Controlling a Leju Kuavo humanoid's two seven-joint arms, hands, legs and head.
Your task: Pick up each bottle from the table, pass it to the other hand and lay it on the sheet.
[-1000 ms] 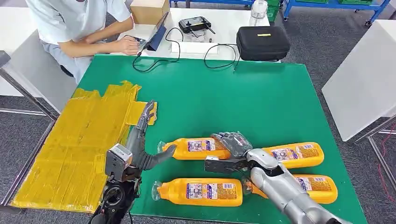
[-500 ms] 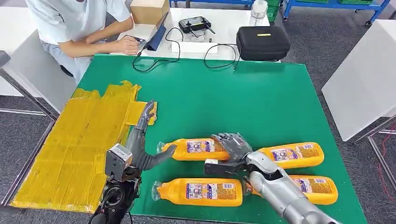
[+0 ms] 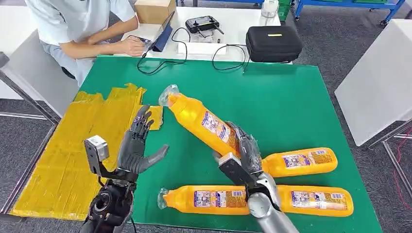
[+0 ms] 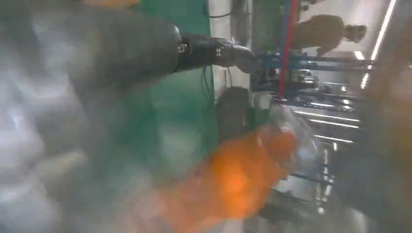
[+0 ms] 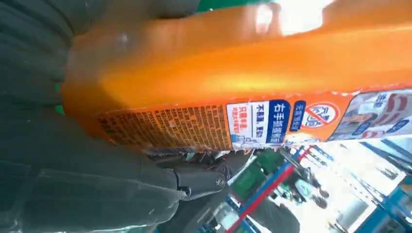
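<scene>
Nearest, two orange bottles [image 3: 209,199] lie end to end along the green table's [image 3: 291,107] front edge, a third [image 3: 301,162] just behind. The right hand [image 3: 248,150] grips a fourth bottle [image 3: 201,121] by its base — lifted, cap tilted toward the yellow sheet [image 3: 73,145]. The left hand [image 3: 136,148] hovers beside it, fingers spread, holding nothing.

Bare green table [image 3: 272,102] lies open between the raised orange bottle [image 3: 201,121] and the black case [image 3: 273,44]. Three bottles [image 3: 209,199] crowd the near edge. The yellow sheet [image 3: 77,145] lies unobstructed beside the left hand [image 3: 133,150].
</scene>
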